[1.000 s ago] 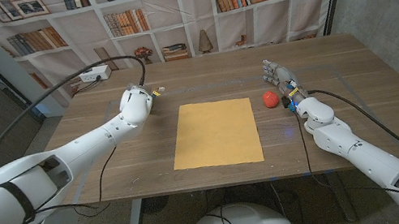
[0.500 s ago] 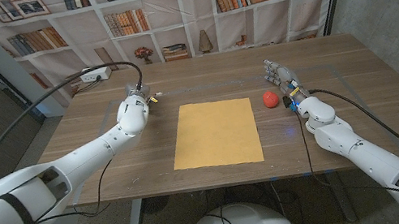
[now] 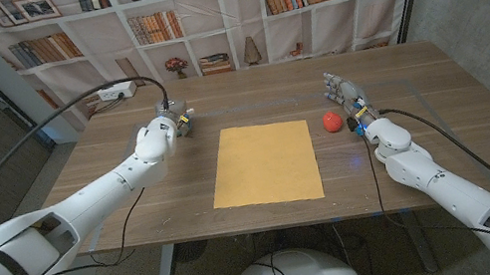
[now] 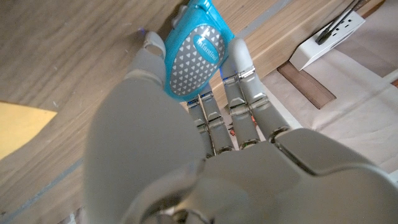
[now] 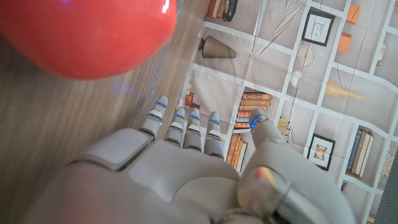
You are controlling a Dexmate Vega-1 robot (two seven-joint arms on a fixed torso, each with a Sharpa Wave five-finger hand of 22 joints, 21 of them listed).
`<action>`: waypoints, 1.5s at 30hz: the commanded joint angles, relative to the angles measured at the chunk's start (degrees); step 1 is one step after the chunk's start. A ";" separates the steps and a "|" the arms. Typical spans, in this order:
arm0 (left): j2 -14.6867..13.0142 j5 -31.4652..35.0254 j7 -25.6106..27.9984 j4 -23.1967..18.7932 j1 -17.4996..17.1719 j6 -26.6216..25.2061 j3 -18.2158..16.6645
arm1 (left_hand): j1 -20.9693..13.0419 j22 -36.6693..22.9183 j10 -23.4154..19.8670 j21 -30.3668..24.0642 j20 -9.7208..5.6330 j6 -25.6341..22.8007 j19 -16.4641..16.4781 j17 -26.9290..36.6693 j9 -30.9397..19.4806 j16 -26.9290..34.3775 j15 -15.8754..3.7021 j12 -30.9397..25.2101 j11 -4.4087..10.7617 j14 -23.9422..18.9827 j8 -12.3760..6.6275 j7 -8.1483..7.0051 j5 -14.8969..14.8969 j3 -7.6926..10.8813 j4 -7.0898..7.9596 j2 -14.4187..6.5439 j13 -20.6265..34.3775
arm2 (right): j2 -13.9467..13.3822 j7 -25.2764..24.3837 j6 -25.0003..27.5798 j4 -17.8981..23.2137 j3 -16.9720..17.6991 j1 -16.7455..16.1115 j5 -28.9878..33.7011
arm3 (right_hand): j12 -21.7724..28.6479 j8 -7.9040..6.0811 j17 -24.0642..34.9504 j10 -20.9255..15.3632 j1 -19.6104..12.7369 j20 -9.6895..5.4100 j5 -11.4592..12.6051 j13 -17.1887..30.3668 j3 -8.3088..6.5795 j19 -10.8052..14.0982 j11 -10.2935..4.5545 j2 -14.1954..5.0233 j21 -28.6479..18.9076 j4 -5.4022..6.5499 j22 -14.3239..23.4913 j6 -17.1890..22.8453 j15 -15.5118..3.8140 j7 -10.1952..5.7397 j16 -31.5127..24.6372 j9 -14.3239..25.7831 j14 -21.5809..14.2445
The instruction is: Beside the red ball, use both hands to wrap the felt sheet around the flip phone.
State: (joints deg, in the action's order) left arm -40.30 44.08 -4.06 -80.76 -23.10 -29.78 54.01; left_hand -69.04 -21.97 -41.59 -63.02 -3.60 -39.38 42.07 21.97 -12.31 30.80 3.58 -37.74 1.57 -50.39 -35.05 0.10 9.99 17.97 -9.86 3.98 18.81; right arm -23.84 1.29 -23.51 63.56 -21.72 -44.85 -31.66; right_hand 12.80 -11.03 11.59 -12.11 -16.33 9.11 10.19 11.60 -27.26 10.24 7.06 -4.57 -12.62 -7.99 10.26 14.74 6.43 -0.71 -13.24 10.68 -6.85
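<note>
Flip phone [image 4: 194, 57] gripped in left robot hand [image 3: 166, 128]; right robot hand [image 3: 344, 95] open, empty.

Mustard felt sheet [image 3: 264, 162], red ball [image 3: 330, 121], blue-and-grey triangle-patterned flip phone [image 4: 194, 55]

A wooden table [image 3: 441, 103] is seen with dark grain and a bare far edge. Behind it a backdrop printed with bookshelves [image 3: 203, 13] is hung — books, framed pictures, a bowl and small ornaments are shown on it. At the far left corner of the table a white power strip [image 3: 116, 91] is laid, and a black cable [image 3: 50, 121] is plugged into it.
</note>
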 commanded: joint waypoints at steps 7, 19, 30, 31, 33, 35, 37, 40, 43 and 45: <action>-2.32 -13.53 2.54 -7.53 -2.18 4.91 -7.32 | -11.10 -0.57 -5.86 -2.02 -2.89 -12.66 -0.97 8.73 -0.20 0.00 -16.96 -4.96 3.12 -18.87 -5.53 2.54 0.35 0.55 0.20 -10.02 14.17 | -1.74 -3.01 1.59 6.40 0.49 -3.38 0.75 | -0.07 -0.22 0.15 -0.51 0.11 0.17 0.16 0.10 0.34 0.52 -0.12 0.19 -0.01 0.18 0.23 0.46 -0.07 0.05 0.10 0.13 -0.33; -4.07 -18.78 0.02 -11.64 -3.17 7.91 -9.36 | -11.65 -0.78 -6.10 -4.01 -2.81 -12.95 -1.59 10.00 -0.09 -0.09 -16.92 -4.36 2.58 -18.60 -5.41 3.04 0.36 0.46 0.40 -9.90 14.28 | -3.35 -4.97 3.21 11.81 0.59 -6.08 1.85 | -0.17 -0.19 0.18 -0.49 0.34 0.17 0.17 0.11 0.51 0.48 -0.04 0.14 0.07 0.25 0.23 0.43 -0.05 0.10 0.17 0.13 -0.29; -6.72 -19.76 -4.84 -16.14 -2.70 12.58 -9.65 | -11.87 -0.72 -6.19 -5.69 -2.73 -13.08 -2.54 11.15 0.01 -0.32 -16.88 -3.76 2.60 -18.34 -5.20 3.06 0.39 0.34 0.66 -9.88 14.43 | -4.30 -7.11 3.60 16.38 1.16 -9.26 2.57 | -0.23 -0.15 0.20 -0.50 0.50 0.10 0.18 0.12 0.63 0.51 -0.11 0.10 0.10 0.29 0.23 0.38 -0.06 0.07 0.21 0.13 -0.29; -6.82 -19.70 -5.30 -16.49 -2.60 12.99 -9.63 | -11.89 -0.69 -6.26 -5.87 -2.78 -13.30 -2.61 11.27 0.02 -0.35 -16.89 -3.72 2.67 -18.30 -5.25 2.96 0.39 0.32 0.66 -9.85 14.45 | -4.39 -7.39 3.58 16.83 1.23 -9.62 2.71 | -0.26 -0.15 0.20 -0.43 0.53 0.12 0.18 0.12 0.65 0.49 -0.19 0.08 0.11 0.31 0.23 0.39 -0.08 0.05 0.22 0.13 -0.25; -6.94 -19.58 -6.24 -17.02 -2.32 13.96 -9.56 | -11.87 -0.64 -6.26 -6.12 -2.76 -13.31 -2.80 11.46 0.04 -0.39 -16.88 -3.63 2.65 -18.29 -5.21 2.93 0.40 0.29 0.73 -9.85 14.50 | -4.53 -7.97 3.58 17.71 1.43 -10.34 2.86 | -0.26 -0.14 0.21 -0.49 0.58 0.09 0.18 0.12 0.68 0.52 -0.16 0.05 0.11 0.33 0.23 0.37 -0.07 0.07 0.21 0.13 -0.29; -7.03 -19.16 -7.04 -17.57 -2.08 14.78 -9.42 | -11.88 -0.58 -6.29 -6.34 -2.74 -13.34 -2.97 11.64 0.05 -0.44 -16.86 -3.62 2.72 -18.27 -5.18 2.74 0.41 0.27 0.76 -9.84 14.65 | -4.71 -8.44 3.59 18.54 1.60 -11.03 3.01 | -0.26 -0.16 0.22 -0.50 0.62 0.08 0.18 0.12 0.70 0.52 -0.13 0.04 0.12 0.35 0.23 0.41 -0.06 0.11 0.21 0.13 -0.30; -6.95 -19.25 -8.00 -17.67 -1.73 15.98 -9.39 | -11.85 -0.52 -6.29 -6.45 -2.74 -13.28 -3.27 11.77 0.07 -0.48 -16.85 -3.51 2.81 -18.25 -5.12 2.74 0.41 0.24 0.80 -9.82 14.63 | -4.85 -8.94 3.59 19.38 1.79 -11.73 3.17 | -0.27 -0.15 0.22 -0.50 0.64 0.09 0.18 0.12 0.72 0.52 -0.15 0.04 0.12 0.35 0.23 0.39 -0.06 0.08 0.20 0.13 -0.34; -6.79 -18.70 -8.95 -17.72 -1.15 17.76 -9.16 | -11.80 -0.46 -6.33 -6.62 -2.73 -13.40 -3.46 11.92 0.08 -0.51 -16.84 -3.41 2.81 -18.26 -5.13 2.61 0.43 0.22 0.87 -9.84 14.61 | -5.00 -9.66 3.66 20.49 2.04 -12.69 3.35 | -0.28 -0.15 0.23 -0.51 0.70 0.08 0.18 0.13 0.76 0.53 -0.12 0.04 0.13 0.37 0.23 0.40 -0.05 0.11 0.22 0.13 -0.33; -6.64 -18.23 -10.01 -17.80 -0.61 19.79 -8.93 | -11.52 -0.20 -6.35 -7.10 -2.88 -13.90 -4.09 12.39 0.14 -0.68 -16.84 -3.14 3.34 -18.21 -5.21 1.79 0.49 0.07 1.10 -9.79 14.72 | -5.15 -10.32 3.76 21.49 2.23 -13.61 3.59 | -0.30 -0.13 0.23 -0.50 0.74 0.06 0.18 0.13 0.79 0.56 -0.13 0.04 0.13 0.38 0.23 0.36 -0.04 0.08 0.23 0.13 -0.32; -6.46 -17.90 -11.13 -17.90 -0.19 20.78 -8.69 | -11.33 0.01 -6.35 -7.22 -2.94 -14.24 -4.71 12.64 0.19 -0.84 -16.83 -2.90 3.60 -18.06 -5.27 1.32 0.55 0.00 1.22 -9.74 14.65 | -5.22 -10.79 3.85 22.15 2.37 -14.19 3.74 | -0.31 -0.13 0.23 -0.51 0.79 0.07 0.18 0.13 0.84 0.56 -0.02 0.04 0.14 0.39 0.23 0.35 -0.06 0.09 0.25 0.13 -0.29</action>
State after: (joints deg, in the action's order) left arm -46.74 25.15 -10.45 -97.25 -24.95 -15.15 44.72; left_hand -70.36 -22.05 -43.16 -69.83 -2.17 -41.65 39.63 26.62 -12.03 30.08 4.50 -40.35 0.00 -54.00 -35.05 2.37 10.00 17.50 -9.39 5.32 18.81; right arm -28.31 -7.21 -19.99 81.41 -20.17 -55.45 -28.69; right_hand 12.47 -11.04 11.58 -12.10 -15.97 9.12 10.19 11.58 -26.70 10.23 7.05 -4.48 -12.62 -7.43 10.26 14.74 6.42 -0.71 -13.24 10.69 -6.84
